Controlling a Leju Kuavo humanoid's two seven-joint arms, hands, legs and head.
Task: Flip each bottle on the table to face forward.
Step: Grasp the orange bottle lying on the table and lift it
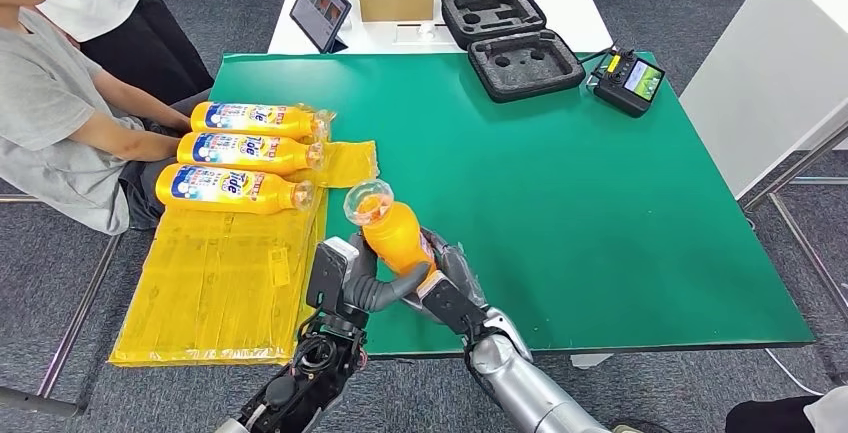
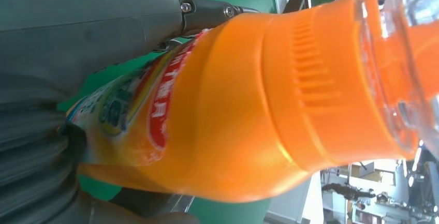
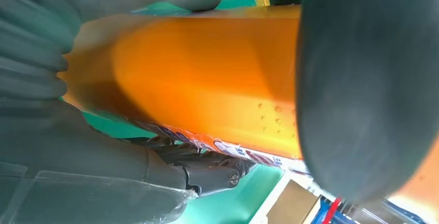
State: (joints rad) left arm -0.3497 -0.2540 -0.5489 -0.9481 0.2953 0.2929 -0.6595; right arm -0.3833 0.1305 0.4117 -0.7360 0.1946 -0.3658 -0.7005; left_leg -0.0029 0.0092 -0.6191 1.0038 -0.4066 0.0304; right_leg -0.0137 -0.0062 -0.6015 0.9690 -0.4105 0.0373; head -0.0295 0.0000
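Both my left hand (image 1: 352,288) and right hand (image 1: 447,283) grip one orange bottle (image 1: 393,233) between them. I judge the flip is underway; next I must turn its label forward.

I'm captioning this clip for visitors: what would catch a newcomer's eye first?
The orange bottle gripped by both the left hand and right hand over the green table's near edge. Next, three labelled bottles lying in a row on the yellow sheet at the left, beside a seated person.
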